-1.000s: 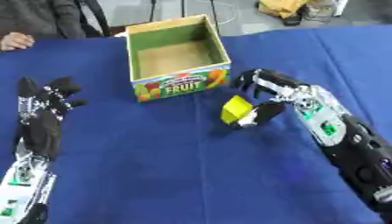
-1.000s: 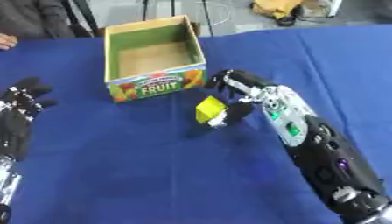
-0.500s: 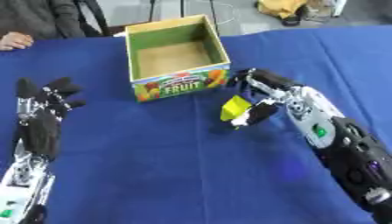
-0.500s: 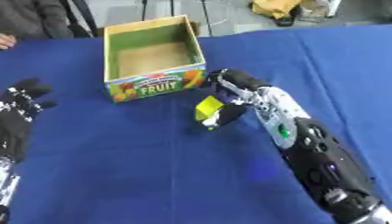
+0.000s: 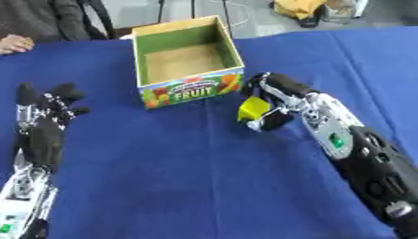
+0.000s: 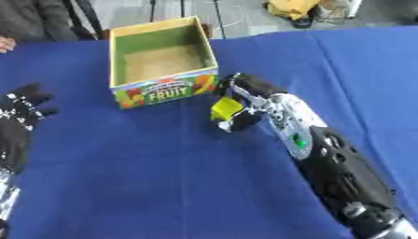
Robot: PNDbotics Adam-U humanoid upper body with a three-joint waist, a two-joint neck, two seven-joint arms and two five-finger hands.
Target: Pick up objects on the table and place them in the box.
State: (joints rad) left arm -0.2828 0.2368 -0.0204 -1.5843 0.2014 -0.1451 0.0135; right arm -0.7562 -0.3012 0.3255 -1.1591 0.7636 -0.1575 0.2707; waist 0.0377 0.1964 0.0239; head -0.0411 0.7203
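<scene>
My right hand [image 5: 277,100] has its fingers curled around a small yellow object [image 5: 252,108] and holds it pinched between fingers and thumb. The object is just beside the front right corner of the box [image 5: 189,88], near its printed wall with the word FRUIT, and not inside it. The box stands open on the blue table [image 5: 188,177]. My left hand [image 5: 45,126] is held above the left side of the table, fingers relaxed and pointing up, holding nothing.
</scene>
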